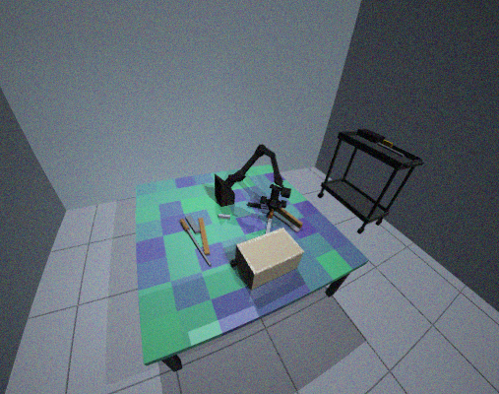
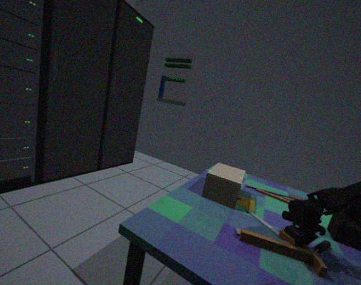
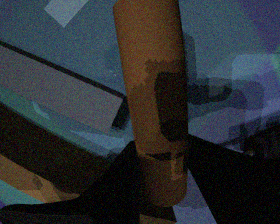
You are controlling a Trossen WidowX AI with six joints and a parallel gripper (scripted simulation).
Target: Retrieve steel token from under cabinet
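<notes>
The beige cabinet [image 1: 270, 253] [image 2: 222, 190] stands on the table. My gripper [image 1: 271, 210] [image 2: 293, 236] [image 3: 157, 141] is shut on the orange-brown handle [image 3: 151, 75] of a long tool. The tool's pale, thin blade [image 1: 269, 226] [image 2: 263, 222] points toward the cabinet; its far end is close to the cabinet's base in the exterior view, and whether it touches the table is unclear. A yellow patch [image 2: 246, 203] shows beside the cabinet's base; I cannot tell what it is. I cannot make out the steel token, the vent slots or the marked area's outline.
A bent wooden-handled tool [image 1: 289, 217] [image 2: 275, 244] lies beside the gripper. A thin rod tool [image 1: 199, 247], a wooden bar [image 1: 204, 236] and a grey-bladed tool [image 1: 193, 224] lie on the other side. A small pale cylinder [image 1: 223, 216] lies near the arm's base.
</notes>
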